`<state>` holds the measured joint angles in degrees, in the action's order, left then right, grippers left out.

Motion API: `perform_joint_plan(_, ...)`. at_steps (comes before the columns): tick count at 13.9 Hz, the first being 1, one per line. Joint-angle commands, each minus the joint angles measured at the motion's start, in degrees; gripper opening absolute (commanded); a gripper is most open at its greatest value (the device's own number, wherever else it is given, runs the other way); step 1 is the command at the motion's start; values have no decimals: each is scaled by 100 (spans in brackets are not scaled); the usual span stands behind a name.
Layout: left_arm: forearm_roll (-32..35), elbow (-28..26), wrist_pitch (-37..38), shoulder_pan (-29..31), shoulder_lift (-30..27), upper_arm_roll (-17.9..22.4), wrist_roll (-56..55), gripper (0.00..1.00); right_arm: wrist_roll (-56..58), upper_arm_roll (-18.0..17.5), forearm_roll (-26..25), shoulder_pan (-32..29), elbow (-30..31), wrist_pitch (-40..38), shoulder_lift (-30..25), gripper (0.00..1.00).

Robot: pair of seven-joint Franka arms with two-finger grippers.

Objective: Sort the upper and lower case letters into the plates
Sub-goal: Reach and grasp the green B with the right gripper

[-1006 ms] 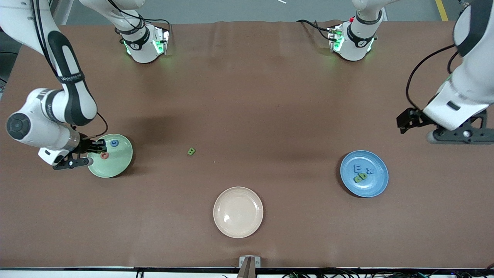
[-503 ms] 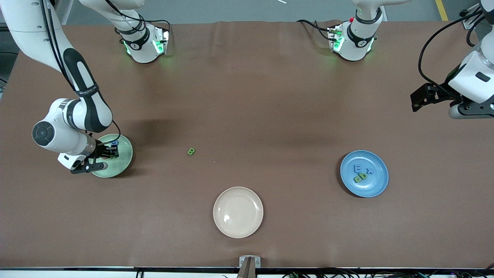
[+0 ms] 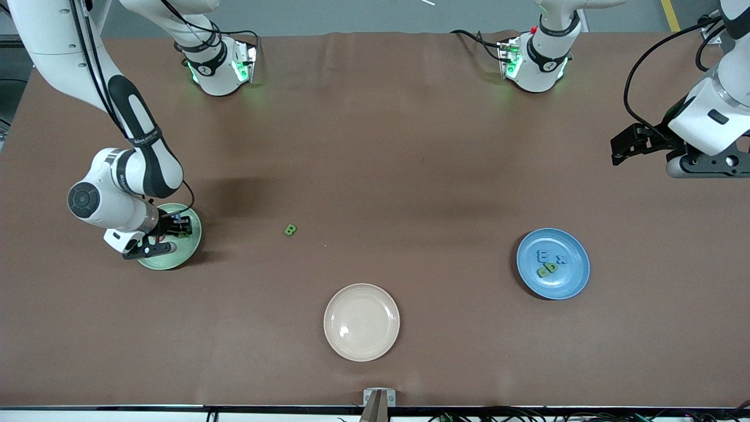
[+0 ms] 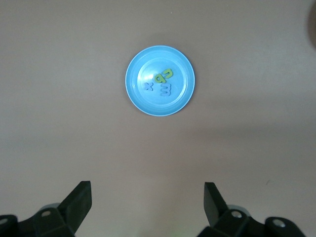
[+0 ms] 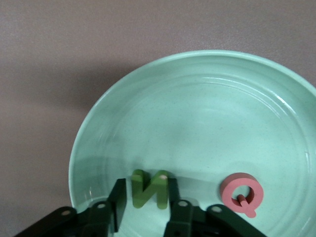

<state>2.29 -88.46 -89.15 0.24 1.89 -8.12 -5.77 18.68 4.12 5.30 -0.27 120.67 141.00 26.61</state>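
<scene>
- Bench (image 3: 410,146): brown surface carrying three plates and one loose letter.
- Right arm: reaches down to the mint green plate (image 5: 197,98) at the right arm's end of the bench. The right claw (image 5: 145,190) sits low inside the plate, fingers slightly apart on either side of the green N (image 5: 150,190). A thin gap shows at one finger, and the N lies flat on the plate floor.
- Left arm: waits above bare bench at the left arm's end. The left claw (image 4: 148,197) stands wide apart with nothing in it.
- Blue plate (image 3: 577,275): toward the left arm's end. It holds a blue E (image 3: 544,255), a blue x (image 3: 562,259) and two green letters (image 3: 548,269) touching each other.
- Cream plate (image 3: 361,322): nearest the front camera, between the other two plates.
- Pink Q (image 5: 242,193): in the mint green plate, near the N but apart from it.
- Green B (image 3: 290,230): on bare bench, outside every plate, closer to the mint green plate than to the blue one.
</scene>
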Motion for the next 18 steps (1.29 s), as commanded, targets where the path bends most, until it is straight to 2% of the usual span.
perform_joint_plan(1,-36,-119,-129,-42,-110,21,138,100,-57,-8,59,71,18,-273,-287,96)
perform_joint_plan(3,-36,-119,-146,-24,-75,21,138,100,-380,-8,59,211,-244,-931,-559,97)
perform_joint_plan(5,-27,-119,-164,2,-83,30,138,100,-1317,1,6,632,-517,-1634,-805,98)
perform_joint_plan(7,-18,-128,-112,37,-136,30,173,100,-2372,-16,-3,1106,-658,-1997,-894,98)
perform_joint_plan(11,-36,-207,-59,46,-180,30,164,100,-5147,-16,-3,2214,-869,-1709,-685,99)
perform_joint_plan(13,-27,-224,-59,37,-198,21,164,100,-6266,-25,58,2461,-923,-1298,-412,99)
perform_joint_plan(16,-27,-452,-128,37,-346,30,173,100,-7463,-25,76,2699,-914,-559,-34,99)
perform_joint_plan(18,-27,-523,-164,37,-382,21,173,100,-7624,-25,76,2708,-905,-171,133,99)
